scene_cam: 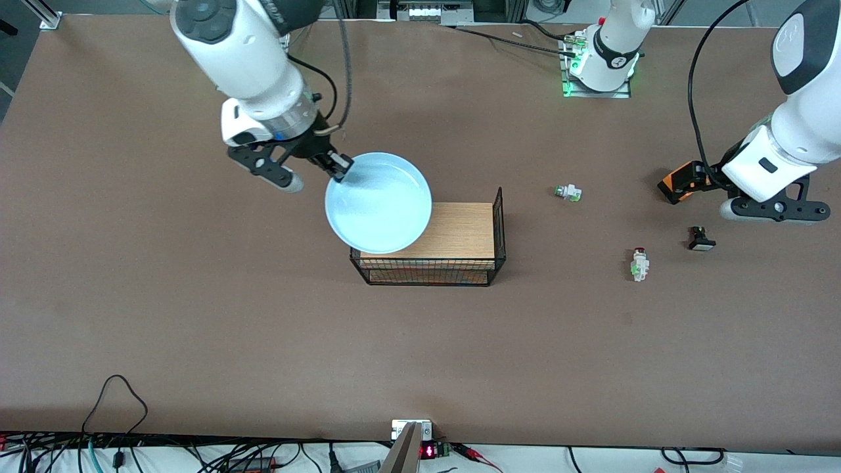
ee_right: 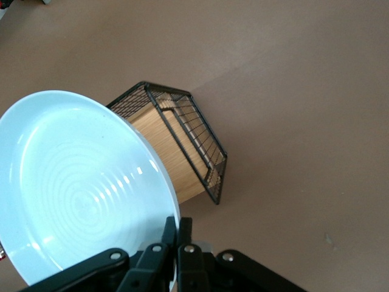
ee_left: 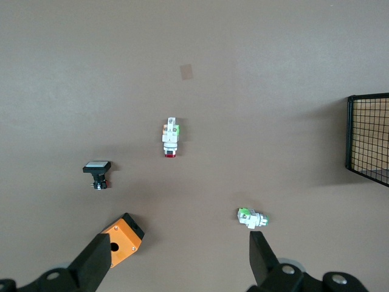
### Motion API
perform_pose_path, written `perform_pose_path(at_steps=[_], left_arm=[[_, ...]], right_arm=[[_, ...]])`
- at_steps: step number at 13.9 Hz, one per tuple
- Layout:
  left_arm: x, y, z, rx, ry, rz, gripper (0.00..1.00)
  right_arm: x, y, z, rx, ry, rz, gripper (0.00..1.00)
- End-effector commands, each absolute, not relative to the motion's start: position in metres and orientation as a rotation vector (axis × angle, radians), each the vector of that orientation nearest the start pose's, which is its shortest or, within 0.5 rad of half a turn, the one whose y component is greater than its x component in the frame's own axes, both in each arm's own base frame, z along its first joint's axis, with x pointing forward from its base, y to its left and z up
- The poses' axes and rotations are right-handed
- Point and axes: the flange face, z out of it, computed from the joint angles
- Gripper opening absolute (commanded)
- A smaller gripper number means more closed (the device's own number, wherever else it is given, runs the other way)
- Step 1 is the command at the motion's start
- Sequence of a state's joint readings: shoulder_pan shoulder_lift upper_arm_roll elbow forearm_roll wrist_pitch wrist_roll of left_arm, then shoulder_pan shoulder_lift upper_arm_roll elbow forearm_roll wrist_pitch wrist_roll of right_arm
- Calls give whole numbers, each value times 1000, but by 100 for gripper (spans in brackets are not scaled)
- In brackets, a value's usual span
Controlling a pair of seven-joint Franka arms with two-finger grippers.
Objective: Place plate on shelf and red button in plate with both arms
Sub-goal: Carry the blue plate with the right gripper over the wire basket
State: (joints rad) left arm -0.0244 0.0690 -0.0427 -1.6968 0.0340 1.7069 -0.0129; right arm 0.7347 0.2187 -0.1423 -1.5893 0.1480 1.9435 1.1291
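My right gripper (scene_cam: pixel 338 167) is shut on the rim of the pale light-blue plate (scene_cam: pixel 378 203) and holds it tilted over the right arm's end of the wooden-topped wire rack (scene_cam: pixel 460 230). In the right wrist view the fingers (ee_right: pixel 180 228) pinch the plate's (ee_right: pixel 79 188) edge above the rack (ee_right: pixel 188 152). The red button (scene_cam: pixel 639 263) lies on the table toward the left arm's end; it also shows in the left wrist view (ee_left: pixel 170 139). My left gripper (scene_cam: pixel 775 209) is open and empty (ee_left: pixel 178 246) above the table beside an orange box.
An orange box (scene_cam: pixel 680 182) (ee_left: pixel 123 238) lies by the left gripper. A small black part with a pale face (scene_cam: pixel 701 239) (ee_left: pixel 97 170) lies beside the red button. A white part without a red cap (scene_cam: pixel 568 192) (ee_left: pixel 252 218) lies between the rack and the orange box.
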Motion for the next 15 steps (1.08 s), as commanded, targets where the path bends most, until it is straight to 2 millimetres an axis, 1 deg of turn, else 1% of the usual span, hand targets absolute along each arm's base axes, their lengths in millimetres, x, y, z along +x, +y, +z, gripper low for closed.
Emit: perform_pose_path(at_steps=[1, 3, 4, 6, 9, 11, 12, 13, 15], left_arm=[[580, -38, 544, -3091, 122, 90, 100], [579, -41, 544, -3090, 129, 89, 100], [579, -40, 544, -3090, 136, 92, 100], [580, -36, 544, -3090, 134, 92, 100], [580, -36, 544, -3090, 134, 92, 100], [580, -36, 544, -3090, 134, 92, 100], [580, -36, 544, -3090, 134, 92, 100], [580, -35, 544, -3091, 132, 93, 100], [580, -35, 544, -3091, 132, 93, 100]], right_arm=[[524, 398, 501, -2836, 881, -54, 0], [527, 410, 482, -2837, 881, -83, 0], [525, 419, 472, -2848, 865, -98, 0], [526, 431, 454, -2854, 866, -125, 0], [527, 437, 441, -2870, 861, -148, 0], [521, 439, 442, -2876, 855, -158, 0], [518, 440, 447, -2877, 852, -155, 0], [516, 437, 457, -2868, 841, -159, 0], [515, 422, 483, -2863, 842, -140, 0]])
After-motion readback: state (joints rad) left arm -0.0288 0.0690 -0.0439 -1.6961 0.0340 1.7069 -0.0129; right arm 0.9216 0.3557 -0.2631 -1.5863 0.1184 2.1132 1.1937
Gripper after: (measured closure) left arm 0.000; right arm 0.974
